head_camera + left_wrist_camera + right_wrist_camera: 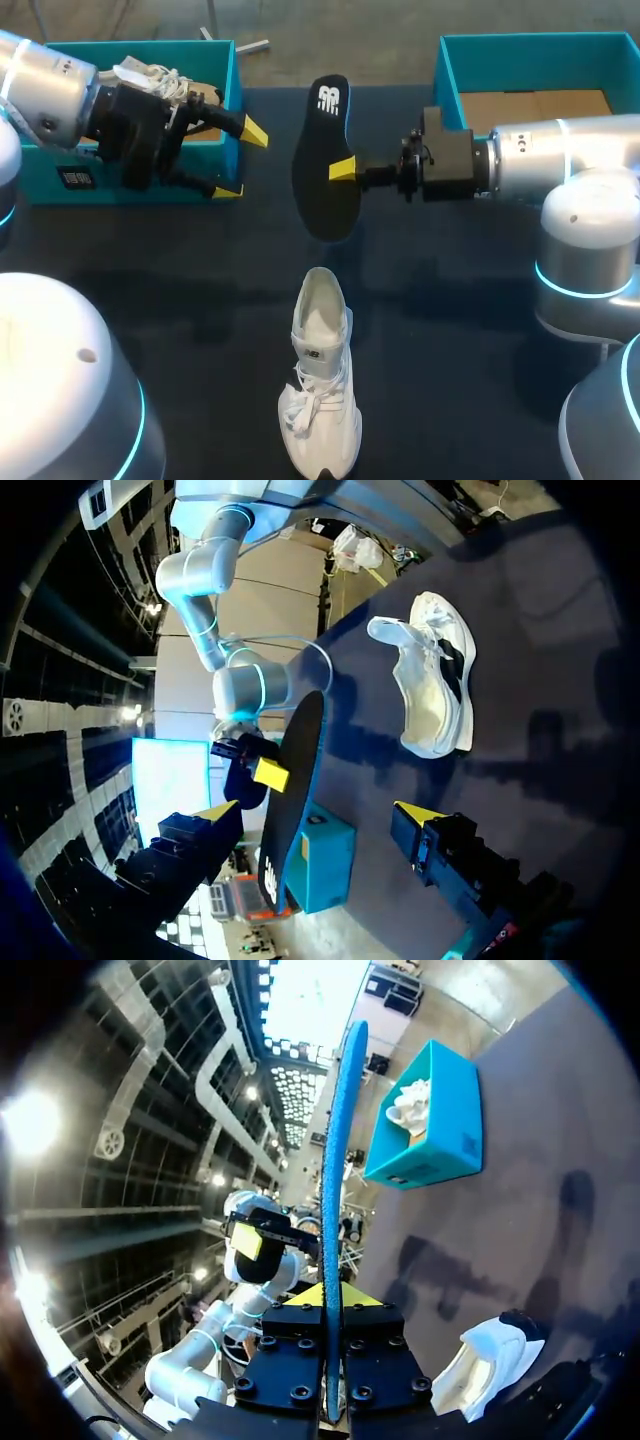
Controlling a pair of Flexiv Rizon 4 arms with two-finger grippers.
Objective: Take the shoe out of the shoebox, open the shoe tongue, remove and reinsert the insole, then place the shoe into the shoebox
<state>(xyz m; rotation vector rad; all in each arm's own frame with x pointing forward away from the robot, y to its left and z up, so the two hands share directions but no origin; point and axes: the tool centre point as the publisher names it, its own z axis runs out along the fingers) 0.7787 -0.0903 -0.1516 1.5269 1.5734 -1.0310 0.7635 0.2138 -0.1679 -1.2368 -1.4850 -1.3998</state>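
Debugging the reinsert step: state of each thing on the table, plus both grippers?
Black foam insole: out of shoe, held off the table.
Right gripper: shut on insole.
Left gripper: open, holding nothing.
White lace-up sneaker: upright on its sole.
Left teal cardboard shoebox: lidless, another white shoe inside.
Right teal cardboard shoebox: lidless, brown floor showing.

Obstacles: insole (318,200) held mid-table; shoe (320,385) nearer you; left shoebox (150,188), right shoebox (447,75) at far corners. You can pass either side of the shoe.
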